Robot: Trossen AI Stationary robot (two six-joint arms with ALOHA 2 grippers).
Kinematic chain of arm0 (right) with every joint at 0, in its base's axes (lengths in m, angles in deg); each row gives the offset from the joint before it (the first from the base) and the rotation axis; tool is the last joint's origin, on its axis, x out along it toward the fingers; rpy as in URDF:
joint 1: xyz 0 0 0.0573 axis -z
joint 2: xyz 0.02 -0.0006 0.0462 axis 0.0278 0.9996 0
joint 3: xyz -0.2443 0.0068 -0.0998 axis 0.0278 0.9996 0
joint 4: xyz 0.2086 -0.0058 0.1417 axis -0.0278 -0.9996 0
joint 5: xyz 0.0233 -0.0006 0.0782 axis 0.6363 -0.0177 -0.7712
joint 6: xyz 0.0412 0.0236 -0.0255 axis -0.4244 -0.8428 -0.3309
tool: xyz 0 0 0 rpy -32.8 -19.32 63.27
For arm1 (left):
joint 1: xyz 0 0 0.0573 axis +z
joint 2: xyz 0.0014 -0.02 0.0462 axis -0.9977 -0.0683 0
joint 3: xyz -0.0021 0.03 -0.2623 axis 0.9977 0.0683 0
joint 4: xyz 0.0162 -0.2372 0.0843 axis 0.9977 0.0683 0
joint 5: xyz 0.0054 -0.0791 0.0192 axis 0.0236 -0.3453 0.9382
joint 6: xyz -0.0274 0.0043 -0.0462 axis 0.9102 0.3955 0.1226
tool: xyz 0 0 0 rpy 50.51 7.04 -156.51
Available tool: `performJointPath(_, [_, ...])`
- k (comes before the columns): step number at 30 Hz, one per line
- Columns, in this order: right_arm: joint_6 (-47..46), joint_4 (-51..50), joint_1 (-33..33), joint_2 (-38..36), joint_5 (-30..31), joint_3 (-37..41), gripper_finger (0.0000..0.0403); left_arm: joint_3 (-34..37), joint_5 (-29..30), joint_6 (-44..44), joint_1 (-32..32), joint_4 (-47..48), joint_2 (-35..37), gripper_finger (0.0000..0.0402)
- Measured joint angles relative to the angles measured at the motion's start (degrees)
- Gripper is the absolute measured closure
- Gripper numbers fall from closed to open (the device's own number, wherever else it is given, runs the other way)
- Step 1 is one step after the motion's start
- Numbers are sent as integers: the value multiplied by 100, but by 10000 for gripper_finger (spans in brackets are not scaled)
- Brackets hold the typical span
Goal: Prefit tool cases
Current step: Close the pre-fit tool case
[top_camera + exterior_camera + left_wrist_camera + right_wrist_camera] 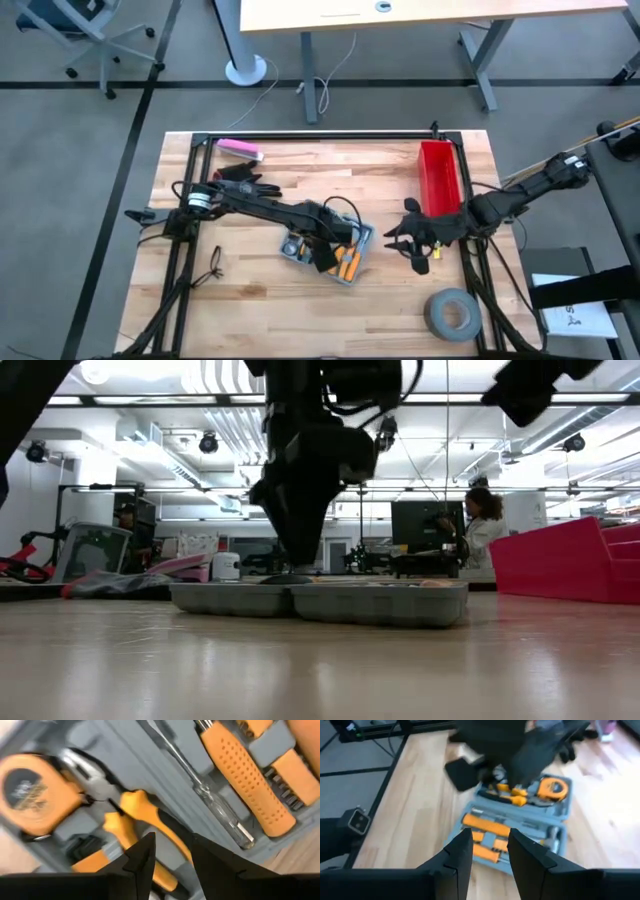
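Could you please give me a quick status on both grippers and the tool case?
Left gripper over the open tool case, fingers apart above the pliers. Right gripper beside the case, holding nothing. Red bin and tape roll stand clear.

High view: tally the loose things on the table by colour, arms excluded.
Grey: 2, the open tool case under the left gripper, and the tape roll
Red: 1, the bin
Pink: 1, a flat block at the far edge
Black: 2, the gloves by the left arm, and a thin looped tie near the left edge
Total: at least 6
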Motion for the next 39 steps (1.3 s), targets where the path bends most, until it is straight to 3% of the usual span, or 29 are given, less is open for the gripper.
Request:
performJointPath(12, [-952,1612,-637,126,-2,1486,300,177,9,425,404,670,222,268])
performJointPath(23, [-1345,1954,-1035,729,151,1567,298,976,-271,723,822,555,633,232])
performJointPath(29, [-1347,2525,-1252,1269,149,1563,289,1991,-303,1187,892,-403,1513,220])
performJointPath(35, [-1314,2589,-1256,1656,151,1365,296,3319,-554,2010,1087,-1659,2380,221])
performJointPath(39, [-1157,2586,-1256,1794,149,1204,301,3803,-590,2304,1171,-2062,2708,217])
